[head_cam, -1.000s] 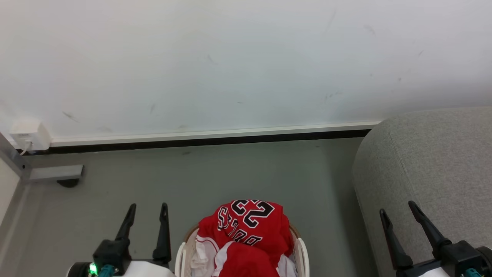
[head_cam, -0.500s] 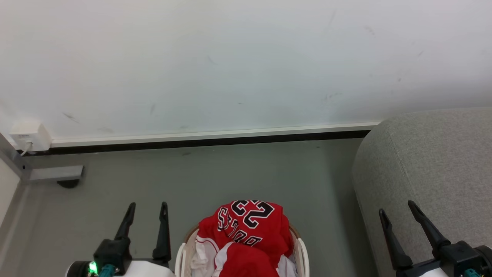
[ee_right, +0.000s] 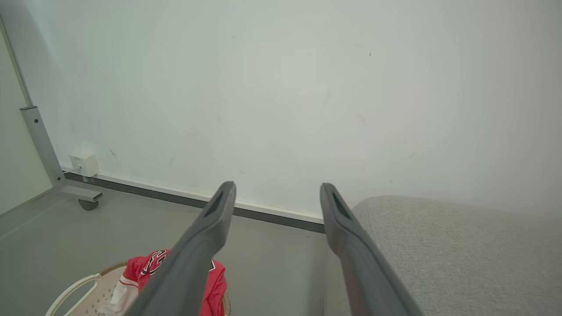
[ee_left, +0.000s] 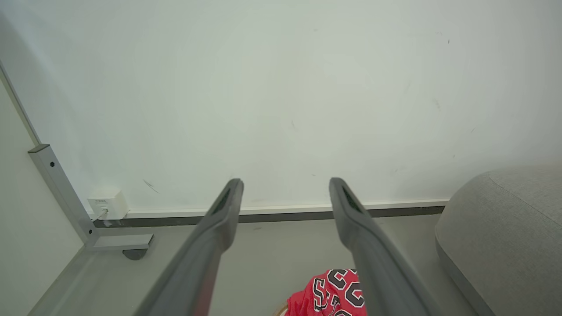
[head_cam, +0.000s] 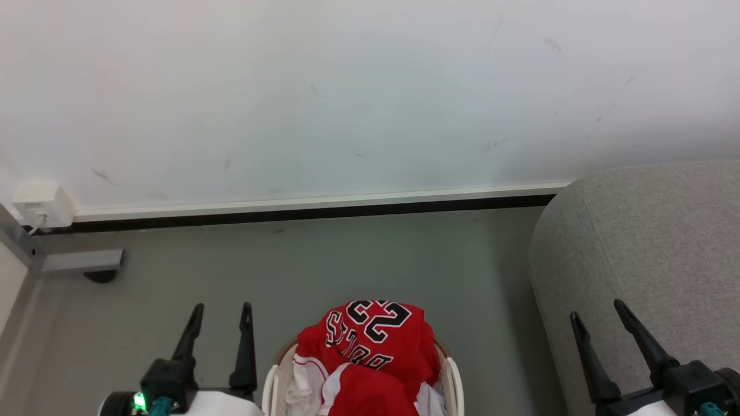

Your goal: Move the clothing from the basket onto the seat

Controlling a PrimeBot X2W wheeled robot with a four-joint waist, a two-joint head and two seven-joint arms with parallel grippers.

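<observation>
Almost nothing has changed over the last second. The head view has drifted a touch, which I read as the camera moving and not the things. My left gripper [head_cam: 223, 307] hangs just left of the basket [head_cam: 454, 375], fingers spread apart and empty. My right gripper [head_cam: 596, 310] sits over the near edge of the seat [head_cam: 653, 242], likewise spread with nothing between its fingers. The clothing [head_cam: 370, 341] lies heaped in the basket, a red jersey on top with its 23 showing, piled above the rim. The seat is bare where I can see it. So I judge the task not yet begun — no reach is under way, and the first pick from the top of the pile is mine to start.
</observation>
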